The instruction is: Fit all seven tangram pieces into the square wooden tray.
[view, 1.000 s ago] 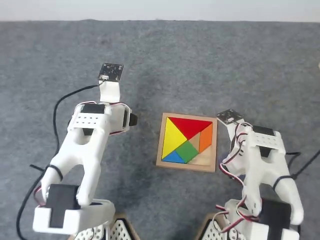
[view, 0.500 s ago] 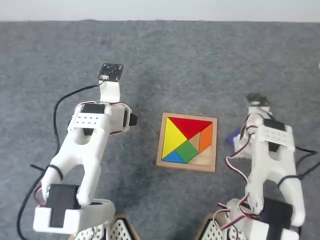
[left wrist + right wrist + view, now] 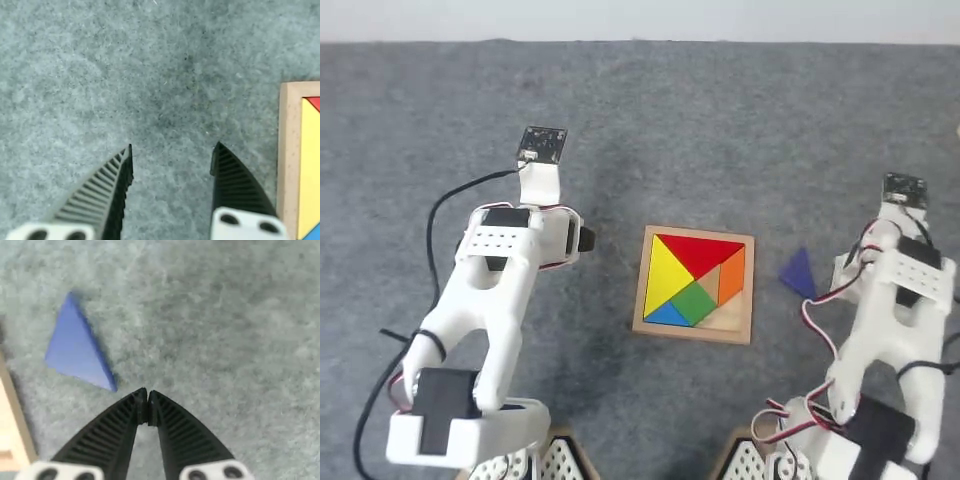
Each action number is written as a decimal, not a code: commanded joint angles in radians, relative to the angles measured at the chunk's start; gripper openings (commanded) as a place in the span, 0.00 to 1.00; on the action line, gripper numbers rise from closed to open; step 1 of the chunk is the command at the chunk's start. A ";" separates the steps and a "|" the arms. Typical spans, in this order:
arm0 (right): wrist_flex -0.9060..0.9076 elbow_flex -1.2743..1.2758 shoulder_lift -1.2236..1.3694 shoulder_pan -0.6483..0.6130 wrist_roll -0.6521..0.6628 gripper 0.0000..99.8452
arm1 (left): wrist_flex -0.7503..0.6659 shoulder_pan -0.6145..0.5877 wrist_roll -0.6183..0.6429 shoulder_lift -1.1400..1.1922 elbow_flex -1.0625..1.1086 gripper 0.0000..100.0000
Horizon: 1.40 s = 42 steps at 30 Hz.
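Loose blue triangle [image 3: 798, 272]: we see it flat on the mat, near the tray's right-arm side but apart from it. Long axis runs near-to-far, sharp tip toward the wall.
Tray [image 3: 641, 300]: slightly rotated, holds coloured pieces.
Left gripper [image 3: 172, 154]: fingers spread, empty.
Right gripper [image 3: 145, 399]: fingertips pressed together, empty, just beside the triangle.
Surface: grey felt mat [image 3: 720, 120]; pale wall [image 3: 640, 20] behind.

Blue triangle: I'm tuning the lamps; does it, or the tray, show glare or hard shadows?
High view: even light, no glare on the tray, only a faint shadow at its rim. Right wrist view: the blue triangle casts no hard shadow.
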 commanded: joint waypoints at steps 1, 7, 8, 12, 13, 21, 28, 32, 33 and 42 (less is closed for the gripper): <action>0.053 -0.051 -0.005 -0.154 0.077 0.09 | -0.015 -0.006 0.000 -0.048 -0.005 0.24; 0.030 -0.063 -0.001 -0.323 -0.023 0.35 | -0.014 -0.008 0.000 -0.048 -0.005 0.24; 0.018 -0.064 0.008 -0.328 -0.040 0.37 | -0.014 -0.008 0.000 -0.048 -0.005 0.24; -0.001 -0.129 0.128 -0.311 -0.049 0.37 | -0.015 -0.008 0.000 -0.048 -0.005 0.24; -0.001 -0.155 0.173 -0.303 -0.049 0.37 | -0.015 -0.008 0.000 -0.048 -0.005 0.24; 0.047 -0.341 0.430 -0.323 -0.043 0.37 | -0.018 -0.008 0.000 -0.048 -0.005 0.24; 0.056 -0.339 0.444 -0.323 -0.049 0.25 | -0.017 -0.008 0.000 -0.048 -0.005 0.24; 0.058 -0.338 0.447 -0.325 -0.051 0.07 | -0.015 -0.008 0.000 -0.048 -0.005 0.24; 0.058 -0.338 0.452 -0.325 -0.051 0.04 | -0.015 -0.008 0.000 -0.048 -0.005 0.24; 0.061 -0.344 0.433 -0.317 -0.049 0.03 | -0.015 -0.008 0.000 -0.048 -0.005 0.24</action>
